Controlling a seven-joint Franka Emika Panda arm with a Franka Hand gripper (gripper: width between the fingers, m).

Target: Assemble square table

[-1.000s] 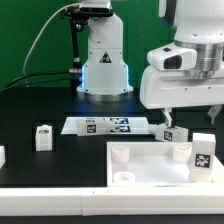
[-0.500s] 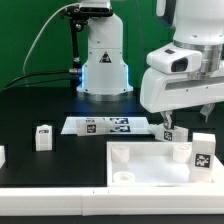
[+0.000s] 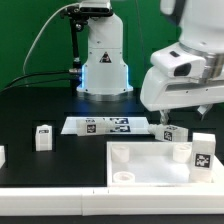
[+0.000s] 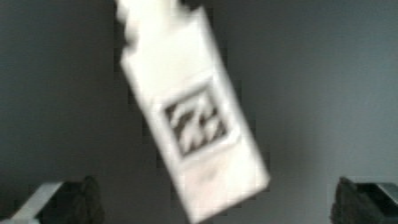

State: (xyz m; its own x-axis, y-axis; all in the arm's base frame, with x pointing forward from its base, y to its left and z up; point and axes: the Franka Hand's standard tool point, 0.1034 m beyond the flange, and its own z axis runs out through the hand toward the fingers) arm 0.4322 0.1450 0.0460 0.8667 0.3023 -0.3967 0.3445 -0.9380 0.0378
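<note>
The square table top (image 3: pixel 150 168) lies flat at the front right, with raised corner sockets. A tagged white leg (image 3: pixel 201 154) stands on its right part. A second leg (image 3: pixel 176 135) sits on the black surface just behind the top. My gripper (image 3: pixel 184 117) hovers just above it, open and empty. In the wrist view this leg (image 4: pixel 196 110) lies slanted ahead of the wide-apart fingers (image 4: pixel 64 202), with my gripper (image 4: pixel 217 208) clear of it. A third leg (image 3: pixel 43 137) lies at the left. Another white piece (image 3: pixel 2 156) shows at the left edge.
The marker board (image 3: pixel 108 125) lies behind the top, in front of the arm's white base (image 3: pixel 104 60). A long white rail (image 3: pixel 60 205) edges the front of the black surface. Cables hang at the back left.
The gripper hand has tilted and its fingers have shifted slightly to the exterior view's left, uncovering more of the leg below it. No part has moved.
</note>
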